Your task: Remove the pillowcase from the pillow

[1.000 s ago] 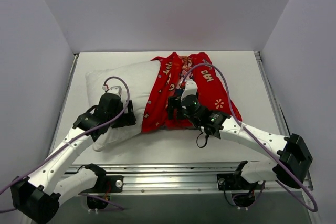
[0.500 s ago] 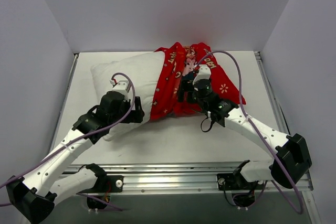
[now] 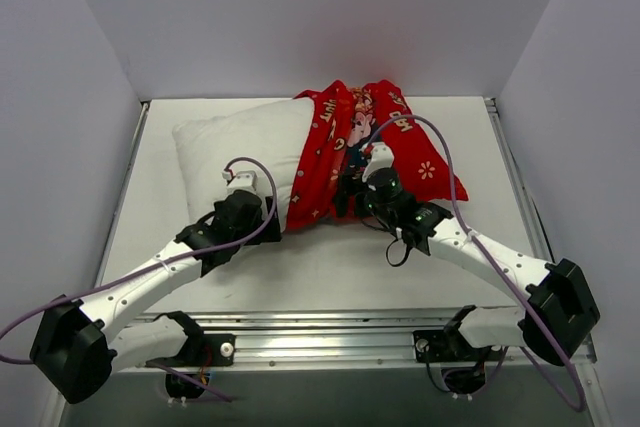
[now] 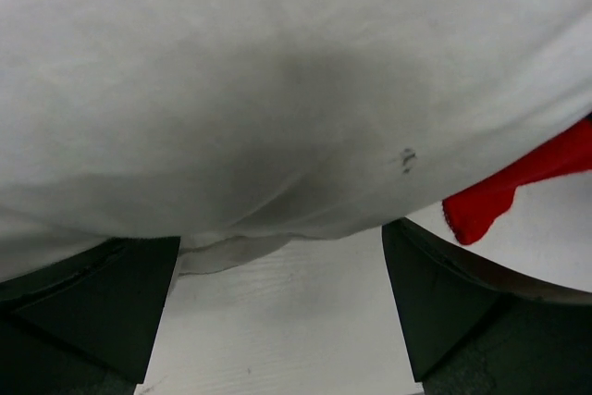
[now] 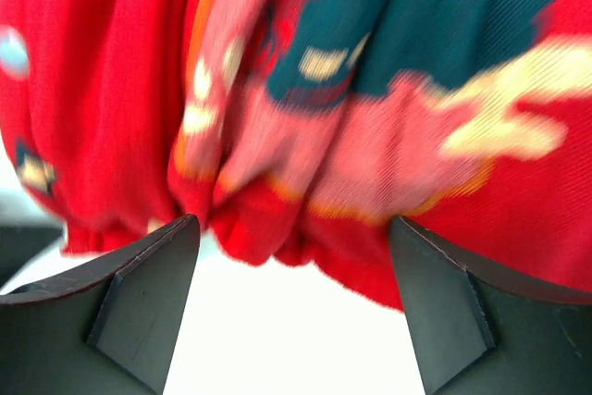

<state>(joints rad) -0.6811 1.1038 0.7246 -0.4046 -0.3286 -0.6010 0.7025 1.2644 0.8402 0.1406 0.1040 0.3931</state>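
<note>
The white pillow (image 3: 232,147) lies at the back left of the table, its right half still inside the bunched red pillowcase (image 3: 400,142). My left gripper (image 3: 266,213) is open at the pillow's near edge, close to the case's hem. In the left wrist view (image 4: 282,249) the pillow (image 4: 277,90) fills the top, bare table shows between the fingers, and a red corner of the case (image 4: 486,203) hangs at the right. My right gripper (image 3: 349,192) is open at the near edge of the case. In the right wrist view (image 5: 294,225) the red folds (image 5: 305,117) hang just beyond the fingertips.
The white table (image 3: 330,272) is walled by grey panels on the left, back and right. A metal rail (image 3: 330,332) runs along the near edge by the arm bases. Purple cables loop over both arms.
The pillow and case have shifted toward the back of the table. My left gripper has moved right along the pillow's near edge. My right gripper has moved a little to the right.
</note>
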